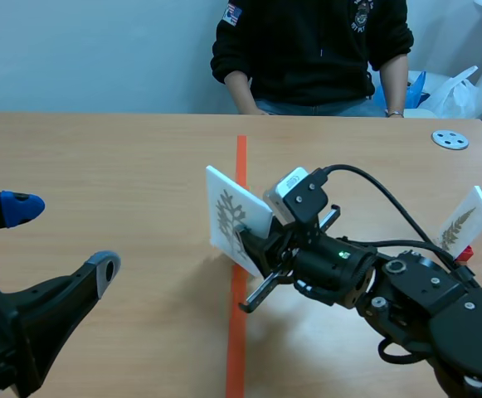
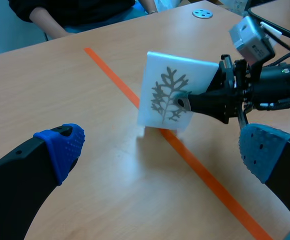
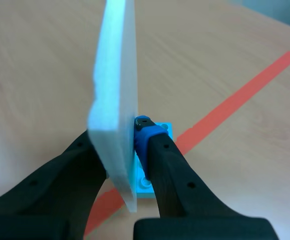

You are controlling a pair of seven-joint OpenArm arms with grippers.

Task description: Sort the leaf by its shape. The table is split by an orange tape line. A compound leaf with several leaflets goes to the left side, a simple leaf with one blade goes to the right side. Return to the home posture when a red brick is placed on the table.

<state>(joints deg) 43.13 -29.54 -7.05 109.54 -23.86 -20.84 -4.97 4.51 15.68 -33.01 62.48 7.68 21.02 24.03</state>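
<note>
The leaf card (image 3: 117, 75) is clamped near its lower edge between the fingers of the right gripper (image 3: 120, 145), with a light blue block (image 3: 144, 186) seen at its foot. The card is held almost upright, right over the orange tape line (image 1: 239, 348), its branched, many-lobed leaf print turned toward the left arm. The left gripper (image 2: 162, 147) is held spread wide, with nothing between its pads, near the card on the left side. A second card (image 1: 464, 220) is stood well to the right.
</note>
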